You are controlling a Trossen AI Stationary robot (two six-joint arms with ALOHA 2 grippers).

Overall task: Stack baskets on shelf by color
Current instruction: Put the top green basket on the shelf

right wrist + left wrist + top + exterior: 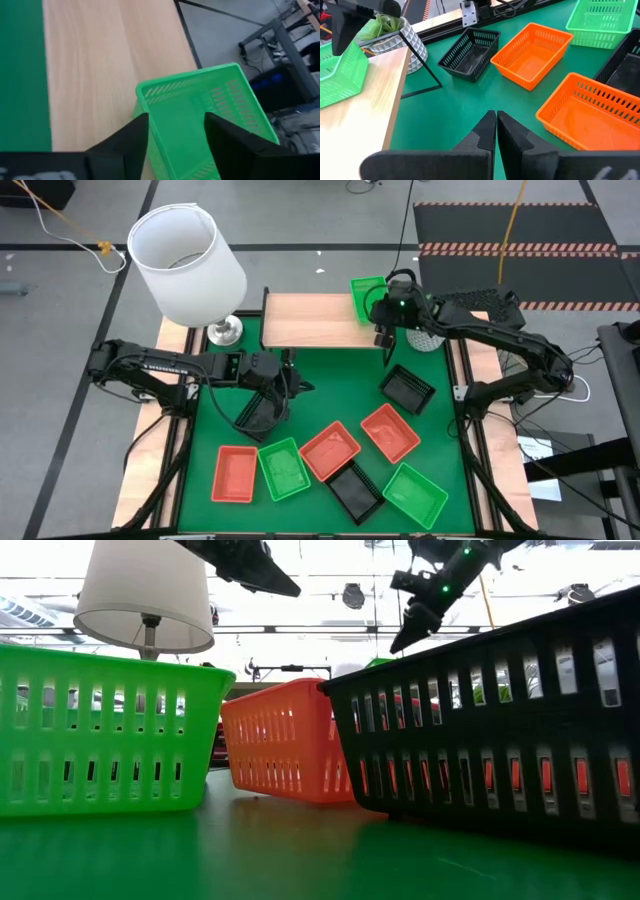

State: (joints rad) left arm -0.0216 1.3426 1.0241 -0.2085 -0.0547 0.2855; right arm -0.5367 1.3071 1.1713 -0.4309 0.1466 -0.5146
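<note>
The shelf [310,320] stands at the table's far side. One green basket [366,292] sits on its right end, seen close in the right wrist view [200,110]. My right gripper [176,120] hovers over that basket, open, with one finger outside its side wall and one over its inside. My left gripper [496,122] is shut on nothing, held above the table's middle beside a black basket [258,412]. The other baskets lie on the green mat: three orange-red [329,450], two green [283,468], two more black [407,390]. My right gripper comes from above with its open fingers [130,137] on either side of the green basket's side wall [150,107]. I cannot tell whether either finger touches the wall. The basket rests on the shelf top.
A white lamp [185,260] stands at the shelf's left end, its base [222,330] on the table. A patterned pot with a plant [425,338] stands right of the shelf. The shelf's left and middle [300,320] are bare wood. Wooden rails [465,380] edge the table.
</note>
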